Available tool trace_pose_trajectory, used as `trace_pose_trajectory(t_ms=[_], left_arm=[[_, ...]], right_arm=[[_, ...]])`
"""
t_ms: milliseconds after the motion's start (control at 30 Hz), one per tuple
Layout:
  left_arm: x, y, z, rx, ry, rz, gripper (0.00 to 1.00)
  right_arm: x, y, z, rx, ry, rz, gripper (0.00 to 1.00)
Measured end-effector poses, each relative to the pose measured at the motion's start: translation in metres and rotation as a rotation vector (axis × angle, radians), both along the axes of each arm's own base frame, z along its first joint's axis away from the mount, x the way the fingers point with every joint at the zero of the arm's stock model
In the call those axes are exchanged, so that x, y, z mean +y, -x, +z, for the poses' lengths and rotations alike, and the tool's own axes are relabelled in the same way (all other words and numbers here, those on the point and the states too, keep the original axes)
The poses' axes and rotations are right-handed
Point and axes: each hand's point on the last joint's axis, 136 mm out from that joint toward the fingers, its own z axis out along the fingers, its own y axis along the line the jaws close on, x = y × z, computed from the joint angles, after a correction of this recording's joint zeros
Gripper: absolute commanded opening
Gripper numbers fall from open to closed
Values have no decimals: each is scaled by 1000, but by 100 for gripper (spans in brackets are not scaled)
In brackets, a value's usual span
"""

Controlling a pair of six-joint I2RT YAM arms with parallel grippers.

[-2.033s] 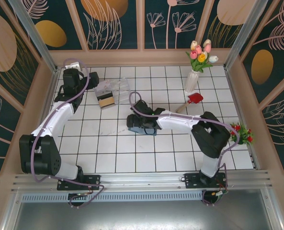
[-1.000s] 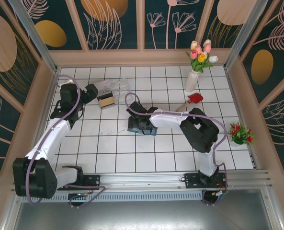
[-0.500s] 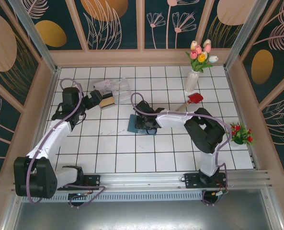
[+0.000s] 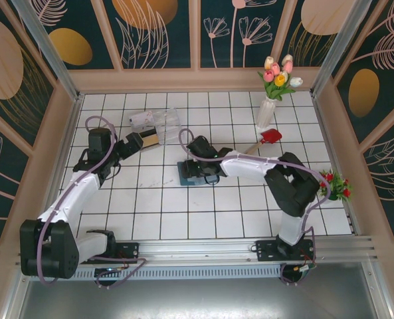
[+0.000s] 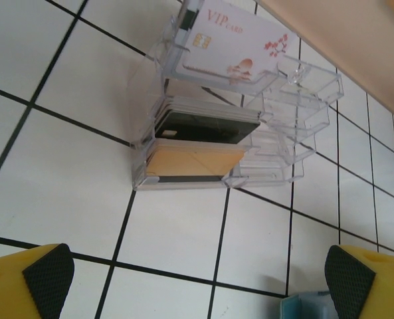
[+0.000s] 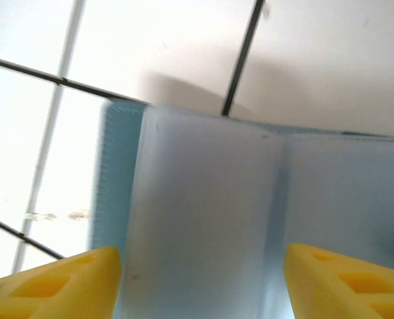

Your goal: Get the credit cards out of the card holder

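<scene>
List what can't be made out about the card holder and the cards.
Cards left in the card holder: right wrist view too close and blurred; from above the right gripper covers most of it.
Number of credit cards stacked in the clear box: left wrist view, edges too thin.
Whether the right fingers touch the holder: tips cut off at the right wrist view's bottom edge.

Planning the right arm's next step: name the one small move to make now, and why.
Probably ease the right gripper down toward the pale inner pocket of the card holder. Its jaws stand open astride that pocket, and the blurred wrist view shows no clear card edge, so closing now seems premature.
</scene>
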Motion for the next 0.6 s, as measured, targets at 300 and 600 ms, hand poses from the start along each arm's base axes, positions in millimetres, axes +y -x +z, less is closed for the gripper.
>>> trace_pose_trajectory(t_ms=[300, 600], left_arm=[[36, -2, 22, -79, -117, 170, 99], [75, -2, 45, -288, -308, 319, 98]], right_arm=[[-34, -31, 123, -302, -219, -169, 95], [-195, -96, 156, -600, -56, -628, 99]])
